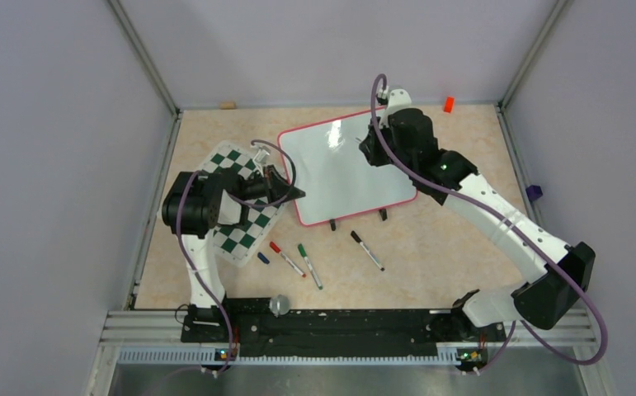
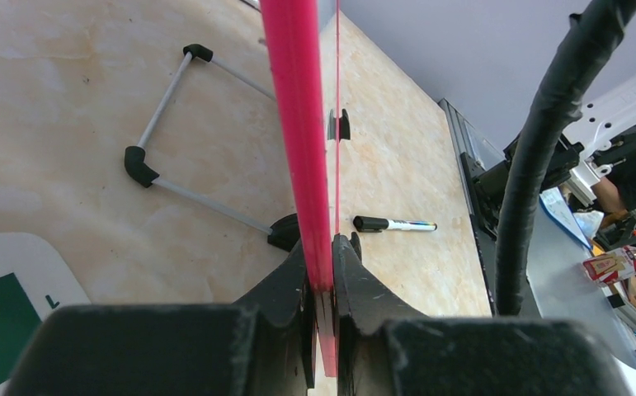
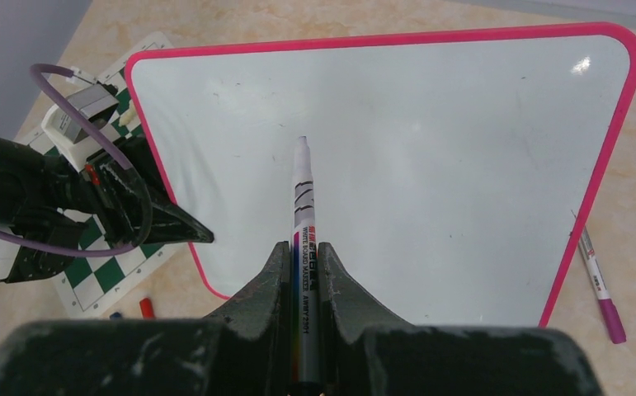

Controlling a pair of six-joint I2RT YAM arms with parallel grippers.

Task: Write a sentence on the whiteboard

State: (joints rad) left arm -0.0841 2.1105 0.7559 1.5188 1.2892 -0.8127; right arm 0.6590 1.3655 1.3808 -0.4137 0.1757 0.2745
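The whiteboard (image 1: pixel 343 173) lies in the middle of the table, glossy white with a red-pink frame and two black clips on its near edge. No blue words show on it in any view. My left gripper (image 1: pixel 298 192) is shut on the board's left frame (image 2: pixel 298 124), which runs up between the jaws (image 2: pixel 322 264). My right gripper (image 1: pixel 370 145) is over the board's far right part and is shut on a whiteboard marker (image 3: pixel 302 198). The marker's tip points at the white surface (image 3: pixel 430 165); I cannot tell whether it touches.
A green-and-white checkered mat (image 1: pixel 244 206) lies under my left arm. Red (image 1: pixel 285 257), green (image 1: pixel 309 264) and black (image 1: pixel 367 250) markers and a blue cap (image 1: pixel 263 257) lie near the board's front edge. A purple marker (image 3: pixel 603 289) lies beside the board. A wire stand leg (image 2: pixel 166 124) shows under the board.
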